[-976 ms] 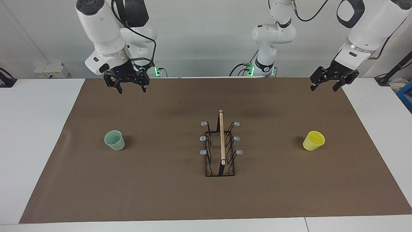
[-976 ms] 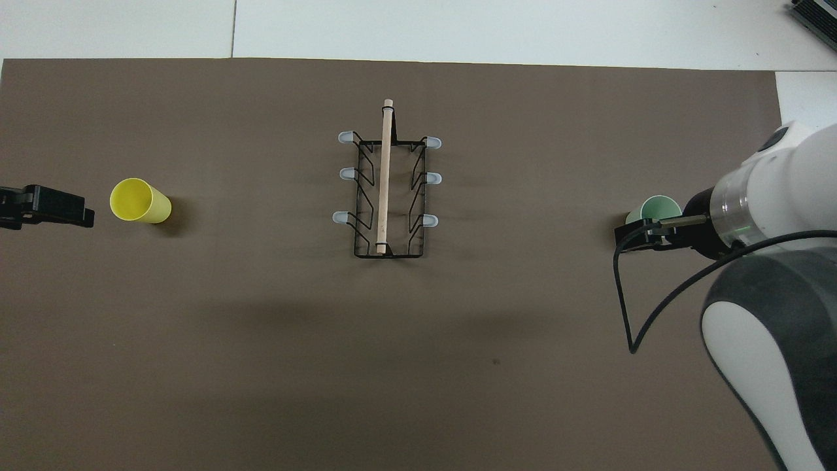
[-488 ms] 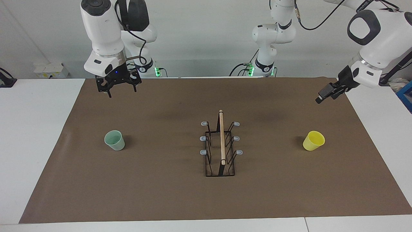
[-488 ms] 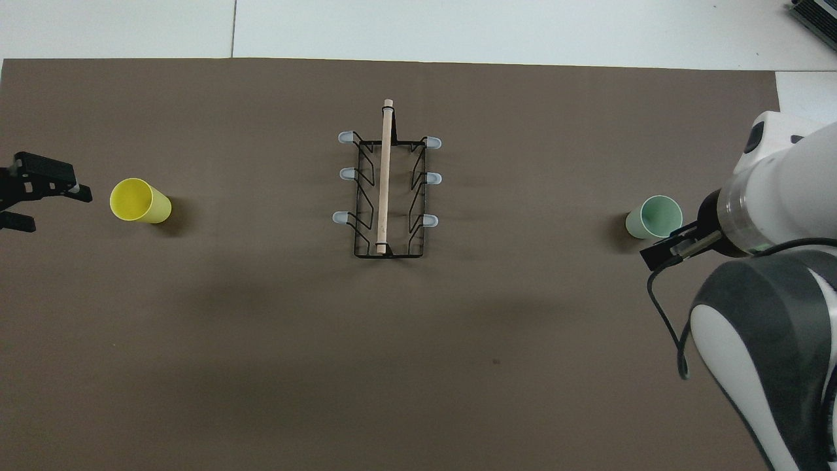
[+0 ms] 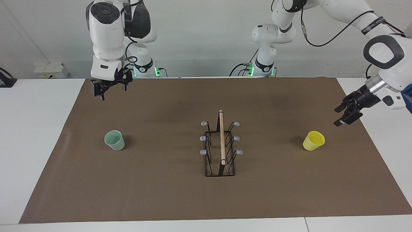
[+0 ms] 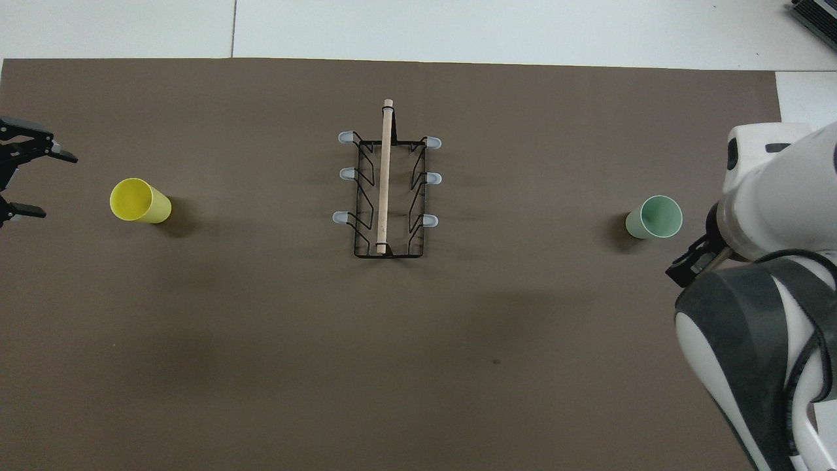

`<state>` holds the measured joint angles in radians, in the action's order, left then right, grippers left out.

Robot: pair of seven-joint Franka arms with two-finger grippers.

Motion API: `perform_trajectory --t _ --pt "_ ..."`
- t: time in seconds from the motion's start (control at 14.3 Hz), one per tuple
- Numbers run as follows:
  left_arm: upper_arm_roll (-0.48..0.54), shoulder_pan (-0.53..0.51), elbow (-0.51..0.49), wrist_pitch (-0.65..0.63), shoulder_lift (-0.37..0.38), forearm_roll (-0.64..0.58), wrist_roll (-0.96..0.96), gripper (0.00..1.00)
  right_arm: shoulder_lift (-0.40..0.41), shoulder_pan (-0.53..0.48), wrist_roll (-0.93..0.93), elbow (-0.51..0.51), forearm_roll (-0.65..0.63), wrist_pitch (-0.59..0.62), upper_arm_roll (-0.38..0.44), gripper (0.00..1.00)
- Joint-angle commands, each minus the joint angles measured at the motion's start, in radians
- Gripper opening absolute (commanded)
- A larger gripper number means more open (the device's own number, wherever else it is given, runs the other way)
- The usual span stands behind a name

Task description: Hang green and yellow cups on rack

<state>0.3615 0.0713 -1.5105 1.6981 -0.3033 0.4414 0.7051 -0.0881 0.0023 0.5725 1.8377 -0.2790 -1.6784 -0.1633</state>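
The pale green cup (image 5: 114, 140) (image 6: 654, 217) stands upright on the brown mat toward the right arm's end. At the left arm's end the yellow cup (image 5: 313, 140) (image 6: 138, 201) also stands upright. Between them is the rack (image 5: 221, 138) (image 6: 384, 176), black wire with a wooden top bar and nothing on its prongs. My right gripper (image 5: 112, 91) hangs open and high over the mat's robot-side strip, apart from the green cup. My left gripper (image 5: 338, 116) (image 6: 55, 185) is open over the mat's edge beside the yellow cup, not touching it.
The brown mat (image 5: 161, 193) covers most of the white table (image 5: 32, 129). A small white box (image 5: 48, 70) sits at the table's edge by the right arm, and a blue object (image 5: 407, 96) shows by the left arm.
The left gripper has come down and swung outward to the mat's edge beside the yellow cup. The right gripper has turned and shifted toward its own end. Cups and rack have not moved.
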Motion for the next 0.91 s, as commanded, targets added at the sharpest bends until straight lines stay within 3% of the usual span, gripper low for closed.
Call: perform_trajectory --t 0.0,0.21,0.35,0.49,0.7,0.84 --pt "0.068 -0.001 0.165 -0.063 -0.189 0.084 0.169 0.99 -0.042 -0.027 0.053 0.058 -0.040 -0.018 -0.010 1.00" --pt "0.155 -0.015 0.196 -0.011 -0.298 0.210 0.204 0.99 -0.042 -0.041 0.099 0.060 -0.058 -0.027 -0.012 1.00" --pt "0.157 -0.019 0.181 0.073 -0.341 0.247 0.212 0.99 -0.044 -0.025 0.150 0.066 -0.150 0.002 -0.015 1.00" --pt "0.155 -0.047 0.176 0.069 -0.393 0.273 0.240 1.00 -0.045 0.013 0.165 0.102 -0.213 0.014 -0.019 1.00" --pt "0.155 -0.048 0.151 0.094 -0.410 0.315 0.279 1.00 -0.044 0.038 0.234 0.138 -0.292 -0.039 -0.019 1.00" --pt "0.157 -0.028 0.072 0.185 -0.407 0.344 0.303 1.00 -0.013 0.067 0.248 0.152 -0.369 -0.041 -0.021 1.00"
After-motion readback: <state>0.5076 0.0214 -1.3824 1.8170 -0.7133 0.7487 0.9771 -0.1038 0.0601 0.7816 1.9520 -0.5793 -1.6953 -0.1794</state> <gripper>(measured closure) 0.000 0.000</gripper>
